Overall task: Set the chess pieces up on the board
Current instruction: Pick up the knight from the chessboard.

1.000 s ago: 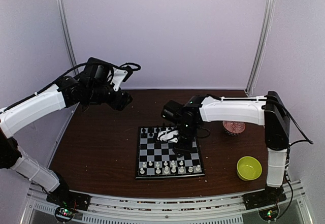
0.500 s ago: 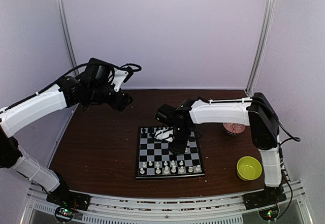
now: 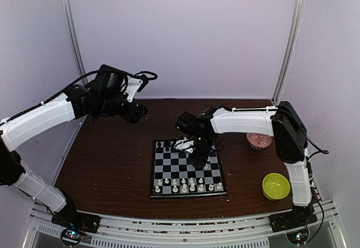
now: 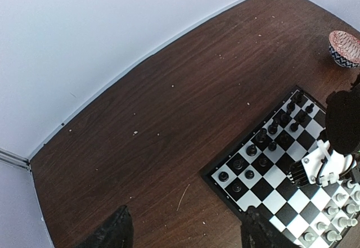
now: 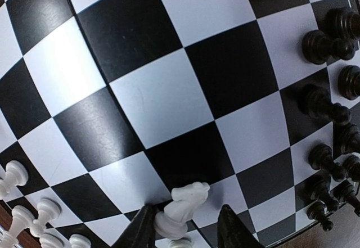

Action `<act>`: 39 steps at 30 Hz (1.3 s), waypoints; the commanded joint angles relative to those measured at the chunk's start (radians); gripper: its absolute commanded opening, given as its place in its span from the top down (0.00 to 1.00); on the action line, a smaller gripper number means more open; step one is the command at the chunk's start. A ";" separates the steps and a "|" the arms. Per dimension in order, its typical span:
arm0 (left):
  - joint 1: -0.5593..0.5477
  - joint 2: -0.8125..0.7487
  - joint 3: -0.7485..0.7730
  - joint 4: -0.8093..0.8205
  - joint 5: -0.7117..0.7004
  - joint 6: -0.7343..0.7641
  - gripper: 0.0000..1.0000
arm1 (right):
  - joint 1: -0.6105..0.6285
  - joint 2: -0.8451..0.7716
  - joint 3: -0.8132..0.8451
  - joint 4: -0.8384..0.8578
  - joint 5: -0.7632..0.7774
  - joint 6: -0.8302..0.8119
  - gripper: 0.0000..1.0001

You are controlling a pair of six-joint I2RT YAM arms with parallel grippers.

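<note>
Board lies flat mid-table, with white chess pieces ranked along its near edge and black ones along the far edge. Left gripper hangs high over the table, jaws wide and empty. Right gripper sits low over the board with a tilted white knight between its fingers; whether it is clamped I cannot tell.

White arms, black joints, cables
</note>
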 commanded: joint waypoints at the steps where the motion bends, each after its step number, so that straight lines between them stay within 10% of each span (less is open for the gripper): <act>1: -0.003 0.007 0.029 0.006 0.010 0.005 0.33 | -0.007 0.037 0.010 -0.026 -0.024 0.018 0.66; 25: -0.003 0.040 0.046 -0.015 0.019 -0.006 0.33 | -0.034 -0.024 -0.059 0.001 -0.066 0.034 0.87; 39: -0.003 0.050 0.058 0.061 0.277 -0.363 0.40 | -0.085 -0.381 -0.320 0.222 -0.296 -0.050 0.91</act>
